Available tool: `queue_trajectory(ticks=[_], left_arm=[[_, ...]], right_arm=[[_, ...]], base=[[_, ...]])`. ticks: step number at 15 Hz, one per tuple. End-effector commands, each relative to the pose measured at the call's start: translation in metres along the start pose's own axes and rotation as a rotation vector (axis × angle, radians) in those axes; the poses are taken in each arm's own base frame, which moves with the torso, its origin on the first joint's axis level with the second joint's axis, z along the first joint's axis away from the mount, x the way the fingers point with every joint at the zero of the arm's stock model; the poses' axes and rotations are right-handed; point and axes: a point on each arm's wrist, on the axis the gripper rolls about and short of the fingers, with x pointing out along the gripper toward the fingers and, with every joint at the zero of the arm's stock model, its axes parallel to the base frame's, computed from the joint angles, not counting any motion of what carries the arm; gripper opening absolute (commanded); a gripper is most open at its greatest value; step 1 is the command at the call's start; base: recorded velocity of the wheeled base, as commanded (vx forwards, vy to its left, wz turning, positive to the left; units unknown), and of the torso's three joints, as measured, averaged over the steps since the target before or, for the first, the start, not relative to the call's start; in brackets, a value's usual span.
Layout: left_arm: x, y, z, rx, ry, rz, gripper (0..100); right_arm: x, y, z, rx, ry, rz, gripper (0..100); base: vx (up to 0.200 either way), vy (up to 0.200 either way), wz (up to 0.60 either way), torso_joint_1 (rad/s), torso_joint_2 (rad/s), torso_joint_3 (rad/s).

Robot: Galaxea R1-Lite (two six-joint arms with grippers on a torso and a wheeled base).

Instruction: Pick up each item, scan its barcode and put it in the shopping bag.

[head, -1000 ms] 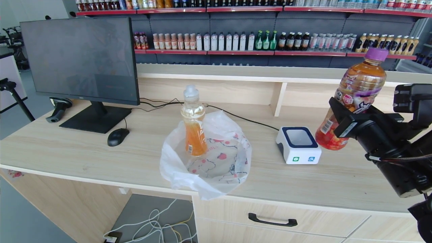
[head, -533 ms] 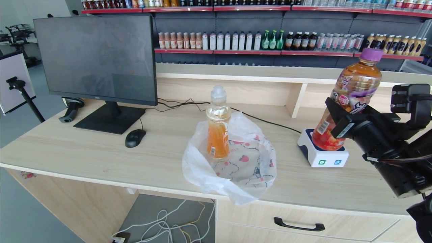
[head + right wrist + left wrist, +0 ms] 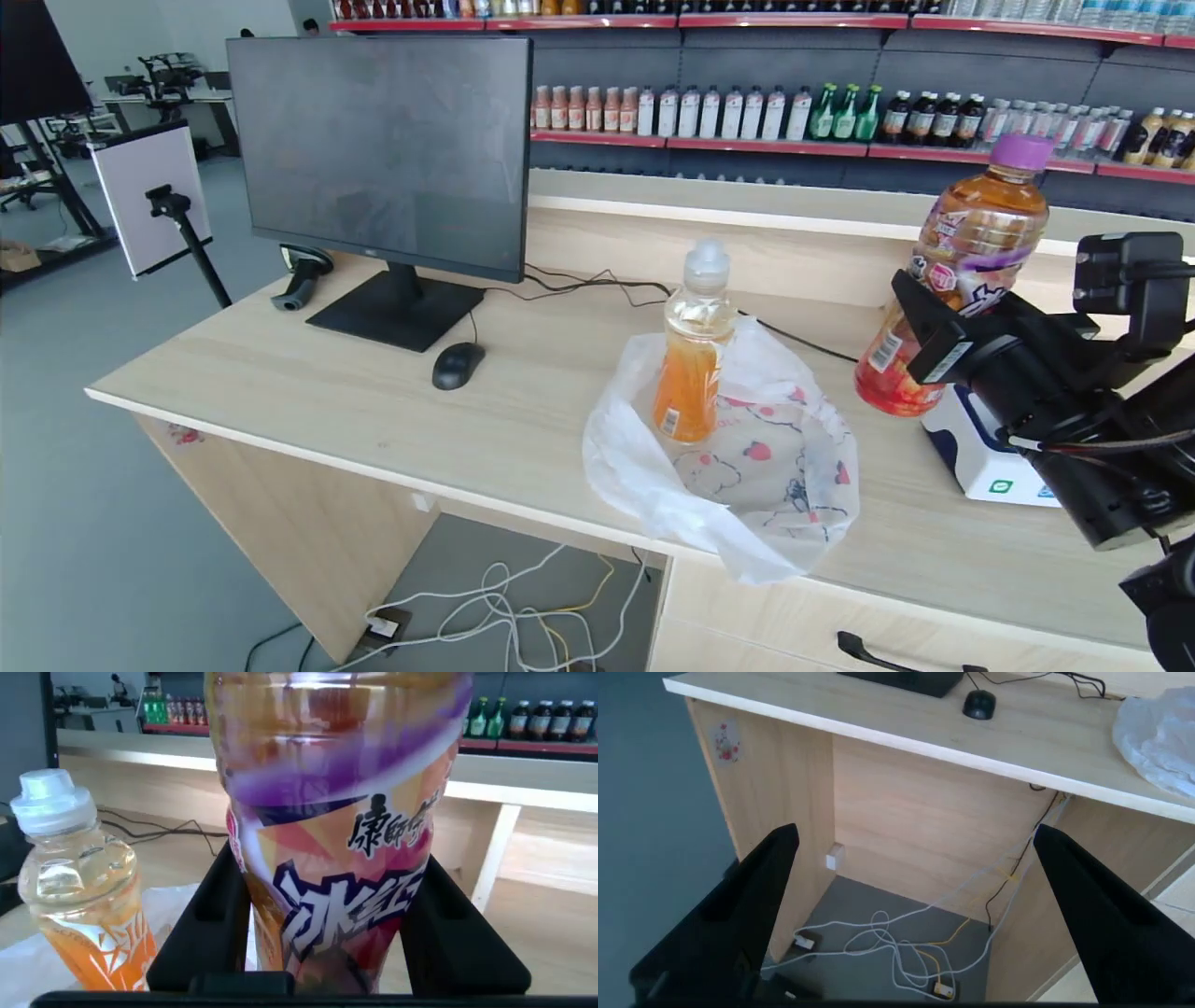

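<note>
My right gripper [image 3: 920, 322] is shut on a tea bottle [image 3: 962, 271] with a purple cap, held upright above the counter, just left of the white barcode scanner [image 3: 990, 457]. Up close, the bottle's label [image 3: 336, 859] sits between the black fingers [image 3: 201, 924]. An orange drink bottle [image 3: 693, 345] with a clear cap stands upright in the open white shopping bag [image 3: 747, 467]; the same orange bottle [image 3: 79, 905] is beside the held one. My left gripper [image 3: 915, 905] hangs open below the counter's front edge, over the floor, with nothing between its fingers [image 3: 747, 915].
A monitor [image 3: 383, 149], a mouse [image 3: 457, 364] and a handheld scanner [image 3: 299, 280] sit on the counter's left half. Cables run behind the bag. Shelves of bottles [image 3: 840, 112] line the back wall. Loose cables [image 3: 906, 952] lie on the floor under the counter.
The head view has swung left, so everything shifts right in the picture. The held tea bottle now stands left of the scanner, nearer the bag, instead of over the scanner.
</note>
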Motion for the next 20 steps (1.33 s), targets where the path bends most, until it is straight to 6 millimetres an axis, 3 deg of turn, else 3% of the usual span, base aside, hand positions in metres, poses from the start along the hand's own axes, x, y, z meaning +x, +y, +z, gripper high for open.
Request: queue_trajectory(ticks=[1,8,13,20], left_arm=[[0.0,0.0,0.0,0.0,0.001,0.001,100],[0.0,0.0,0.0,0.0,-0.002,0.001,100],[0.0,0.0,0.0,0.0,0.0,0.001,100],[0.0,0.0,0.0,-0.002,-0.002,0.001,100]], right_arm=[[0.001,0.0,-0.002,-0.001,0.007,-0.001,0],[0.005,0.0,-0.011,-0.008,0.033,-0.005,0],[0.024,0.006,-0.032,-0.005,0.069,-0.005,0],[0.046,-0.007,-0.065,-0.023,0.126,-0.064,0]], base=[[0.0,0.0,0.6,-0.002,0.0,0.002],[0.0,0.0,0.0,0.0,0.0,0.0],[0.0,0.0,0.0,0.0,0.0,0.0],[0.0,0.0,0.0,0.0,0.0,0.0]])
